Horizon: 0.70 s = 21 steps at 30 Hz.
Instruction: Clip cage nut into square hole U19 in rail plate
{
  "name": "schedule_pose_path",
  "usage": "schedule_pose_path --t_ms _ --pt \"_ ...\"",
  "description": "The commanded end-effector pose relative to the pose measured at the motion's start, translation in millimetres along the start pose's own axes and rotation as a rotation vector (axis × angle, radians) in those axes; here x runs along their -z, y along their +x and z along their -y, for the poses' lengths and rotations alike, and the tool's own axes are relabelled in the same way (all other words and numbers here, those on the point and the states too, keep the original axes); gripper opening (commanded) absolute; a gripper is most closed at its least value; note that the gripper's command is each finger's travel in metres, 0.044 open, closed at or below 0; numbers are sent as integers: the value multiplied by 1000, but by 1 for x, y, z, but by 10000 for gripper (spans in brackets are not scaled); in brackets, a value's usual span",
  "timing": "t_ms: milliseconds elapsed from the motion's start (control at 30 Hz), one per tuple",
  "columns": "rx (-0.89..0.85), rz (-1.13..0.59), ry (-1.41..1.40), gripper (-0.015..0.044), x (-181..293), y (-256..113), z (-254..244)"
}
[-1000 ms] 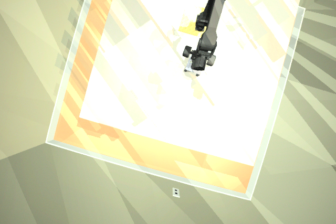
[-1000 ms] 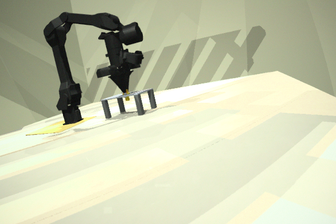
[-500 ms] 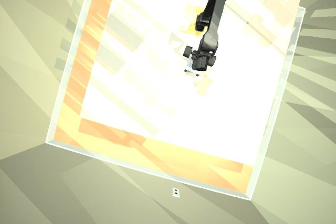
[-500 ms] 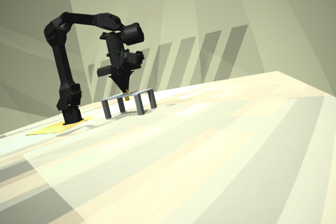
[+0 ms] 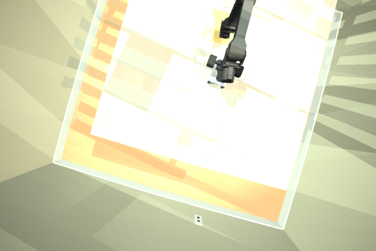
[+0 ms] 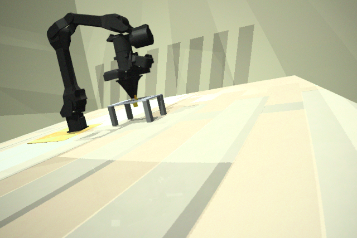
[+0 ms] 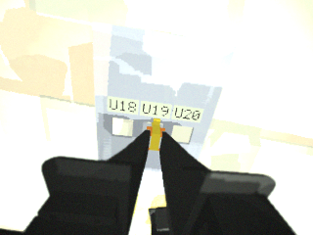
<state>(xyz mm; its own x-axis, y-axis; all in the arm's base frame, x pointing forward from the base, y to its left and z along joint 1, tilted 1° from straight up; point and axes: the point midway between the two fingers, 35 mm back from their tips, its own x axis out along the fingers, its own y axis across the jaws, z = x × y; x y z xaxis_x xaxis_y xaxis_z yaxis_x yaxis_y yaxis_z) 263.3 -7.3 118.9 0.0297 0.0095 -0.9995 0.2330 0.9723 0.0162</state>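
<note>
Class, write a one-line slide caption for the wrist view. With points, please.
Gripper [image 5: 216, 73] [image 6: 133, 97] [image 7: 155, 135] shut on the yellow cage nut [image 6: 135, 104] [image 7: 155, 142] at hole U19, between the holes marked U18 [image 7: 122, 127] and U20 [image 7: 182, 134].

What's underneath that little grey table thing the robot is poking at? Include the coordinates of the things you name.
Below the rail plate [image 6: 121, 102] [image 7: 129, 73], between its legs, the lower end of the yellow cage nut [image 6: 135, 104] [image 7: 155, 142] shows. The legs partly hide the surface beneath; the top and wrist views cannot show underneath.
</note>
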Motion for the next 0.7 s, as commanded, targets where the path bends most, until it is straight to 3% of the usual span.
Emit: schedule_pose_path --t_ms 0,667 --pt "6 4 4 23 -1 -1 0" --pt "6 3 4 23 -1 0 -2"
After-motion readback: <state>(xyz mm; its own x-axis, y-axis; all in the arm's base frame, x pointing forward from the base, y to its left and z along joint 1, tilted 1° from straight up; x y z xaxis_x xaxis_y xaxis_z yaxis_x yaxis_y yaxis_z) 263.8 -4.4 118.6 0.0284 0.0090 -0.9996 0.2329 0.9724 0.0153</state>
